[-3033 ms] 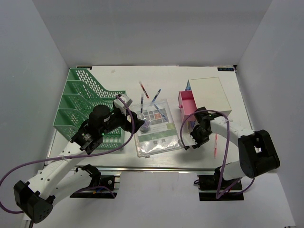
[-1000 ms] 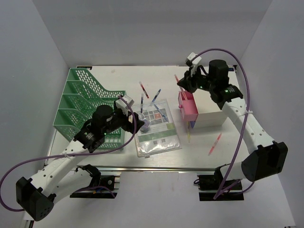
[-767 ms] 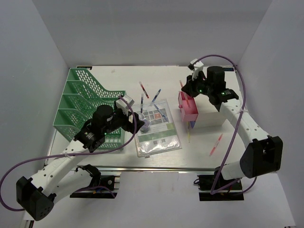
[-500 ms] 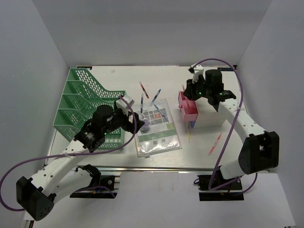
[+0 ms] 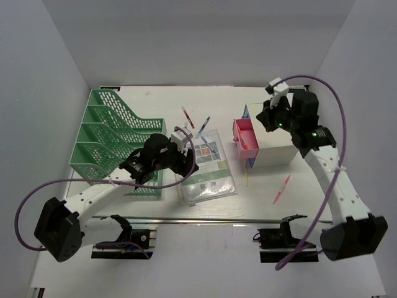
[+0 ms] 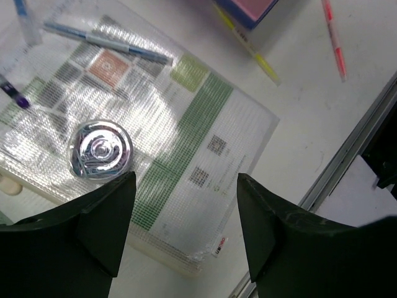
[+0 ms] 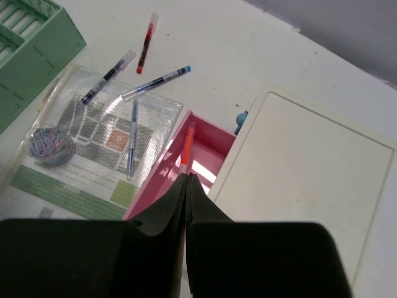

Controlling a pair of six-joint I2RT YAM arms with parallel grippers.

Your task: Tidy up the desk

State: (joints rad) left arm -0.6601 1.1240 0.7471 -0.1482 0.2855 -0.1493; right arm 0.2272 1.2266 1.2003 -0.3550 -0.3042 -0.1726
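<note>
Three grey walls (image 5: pixel 198 43) hem the desk (image 5: pixel 155 98) at its left, far and right edges, and an aluminium rail (image 5: pixel 205 218) runs along the near one. Bare white top shows in a band along the far edge and again in the near right corner, where a pink pen (image 5: pixel 282 188) lies well apart from the rest. The green file rack (image 5: pixel 108 133) takes up the left side. The white box (image 5: pixel 276 127) sits at the right, its pink drawer (image 5: pixel 244 138) pulled out toward the middle with an orange pen (image 7: pixel 188 146) lying in it. A yellow highlighter (image 5: pixel 247 176) lies just in front of that drawer. Between rack and box a clear mesh pouch (image 5: pixel 208 174) lies flat, with a blue pen (image 7: pixel 133 139) and a clear plastic tub of paper clips (image 6: pixel 100 149) resting on it. A red pen (image 5: pixel 187 117) and another blue pen (image 5: pixel 204 123) lie just beyond it. The left hand (image 6: pixel 183 230) hovers over the pouch, released, fingers spread with nothing between them. The right hand (image 7: pixel 186 181) hangs over the box beside the drawer, clenched tight, its tips pointing at the orange pen.
</note>
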